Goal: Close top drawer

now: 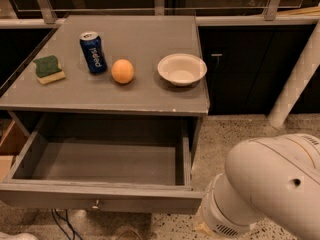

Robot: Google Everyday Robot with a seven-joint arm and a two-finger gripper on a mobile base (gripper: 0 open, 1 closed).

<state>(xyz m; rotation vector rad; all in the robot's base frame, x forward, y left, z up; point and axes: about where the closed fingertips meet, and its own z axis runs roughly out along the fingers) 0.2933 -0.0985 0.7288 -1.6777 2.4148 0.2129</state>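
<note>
The top drawer [105, 198] is a wide grey drawer with a small round metal knob [96, 203] at its centre. It is pulled far out from under the grey cabinet top [145, 39], and its inside looks empty. My gripper is out of view. Only a thick white segment of my arm [270, 189] shows at the bottom right, just right of the drawer's front right corner.
On the cabinet top stand a blue can [93, 52], an orange [122, 71], a white bowl [182, 69] and a green-yellow sponge [48, 69]. A cardboard box [9, 144] sits left of the drawer. Cables [60, 225] lie on the floor below. A white post [297, 79] stands at right.
</note>
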